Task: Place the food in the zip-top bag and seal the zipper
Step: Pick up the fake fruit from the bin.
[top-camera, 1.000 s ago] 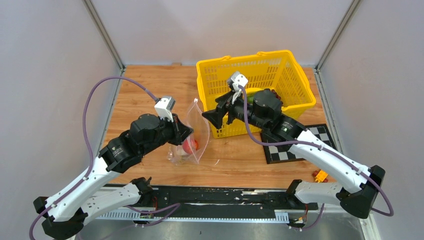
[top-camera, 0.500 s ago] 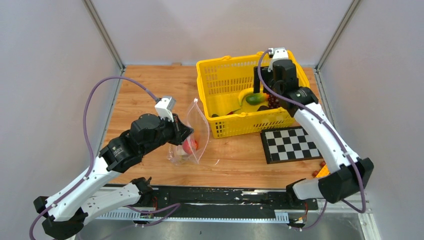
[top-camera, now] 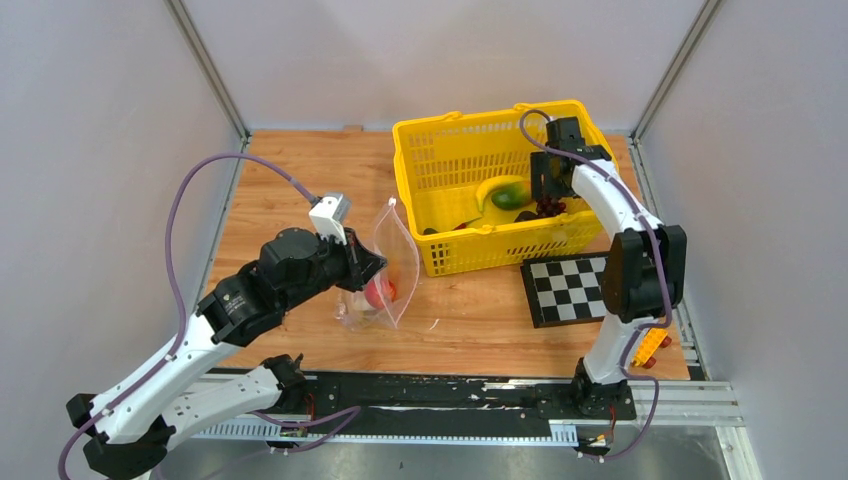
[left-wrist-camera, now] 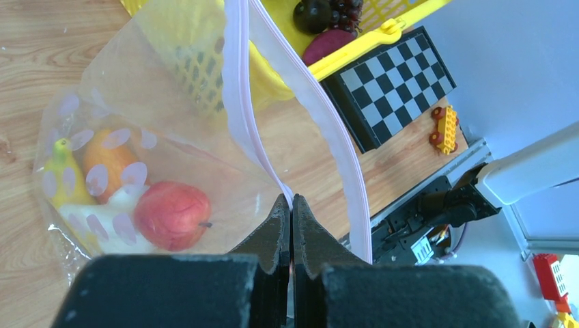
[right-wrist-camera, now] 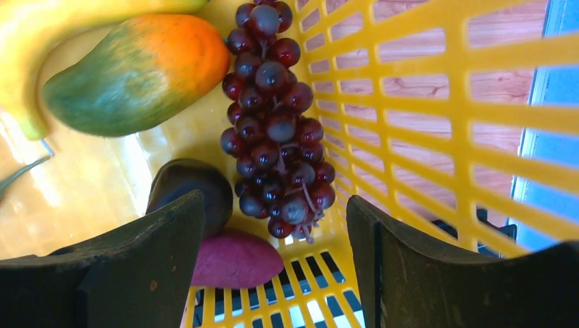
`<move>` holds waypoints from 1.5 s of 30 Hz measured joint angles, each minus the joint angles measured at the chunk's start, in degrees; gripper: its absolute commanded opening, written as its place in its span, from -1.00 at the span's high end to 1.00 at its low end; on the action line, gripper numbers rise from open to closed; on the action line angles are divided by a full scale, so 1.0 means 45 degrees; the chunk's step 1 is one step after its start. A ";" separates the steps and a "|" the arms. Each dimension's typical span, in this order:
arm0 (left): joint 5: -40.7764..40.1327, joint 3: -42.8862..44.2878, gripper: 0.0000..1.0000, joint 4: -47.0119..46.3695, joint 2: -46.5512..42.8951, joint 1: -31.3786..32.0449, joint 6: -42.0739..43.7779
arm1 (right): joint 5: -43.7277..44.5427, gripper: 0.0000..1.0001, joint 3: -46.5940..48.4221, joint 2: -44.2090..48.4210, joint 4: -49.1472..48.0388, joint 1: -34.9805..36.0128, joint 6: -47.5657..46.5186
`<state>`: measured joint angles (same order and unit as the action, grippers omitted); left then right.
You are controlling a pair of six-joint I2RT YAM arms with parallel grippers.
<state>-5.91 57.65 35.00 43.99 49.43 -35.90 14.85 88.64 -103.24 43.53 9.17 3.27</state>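
Grapes point(right-wrist-camera: 276, 123) lie directly beneath my right pincer point(right-wrist-camera: 273, 205), whose jaws stand wide apart and grip nothing. It hovers inside the yellow mesh basket point(right-wrist-camera: 437, 102), at its right end, pointing down at the basket floor. Beside the dark bunch, toward the basket's middle, I see a green-and-orange mango point(right-wrist-camera: 136, 68) with the yellow banana point(right-wrist-camera: 41, 34) curved against it. Nearer my fingers sit a dark round piece point(right-wrist-camera: 191, 188) and a purple piece point(right-wrist-camera: 235, 258), the two touching. My left pincer point(left-wrist-camera: 291, 199) is clenched tight on the zip-top bag point(left-wrist-camera: 136, 137), pinching it at the pale pink zipper point(left-wrist-camera: 239, 102) where the strip runs down between the fingertips. The bag's mouth gapes open and is held up off the counter point(top-camera: 300, 170), while its lower part rests on the wood just to the near left of the basket. Down at the bottom of the bag lie a red apple point(left-wrist-camera: 171, 215), an orange piece point(left-wrist-camera: 109, 154) and a yellow pear point(left-wrist-camera: 61, 181) — all three close together. A black-and-white checkerboard point(top-camera: 570, 285) lies flat on the counter to the right of the bag, just in front of the basket — and a small yellow toy point(top-camera: 648, 345) sits near the counter's right front corner, partly hidden by my right arm.
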 measured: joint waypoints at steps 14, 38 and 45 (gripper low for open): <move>0.0073 0.0000 1.00 0.0087 -0.0146 0.0000 0.0019 | -0.0311 -0.33 0.1258 -0.3662 0.0121 -0.0559 0.0005; 0.0165 0.0000 1.00 0.0073 0.0092 0.0000 0.0010 | -0.3444 1.00 -0.1535 0.0325 -0.1263 -0.0661 0.0160; 0.0175 0.0000 1.00 0.0049 0.0146 0.0000 0.0010 | -0.4857 1.00 -0.2545 0.2351 -0.2103 -0.0661 0.0369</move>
<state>-5.13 57.65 35.22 44.64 49.43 -35.86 -7.01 77.19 -92.66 34.06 6.20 4.93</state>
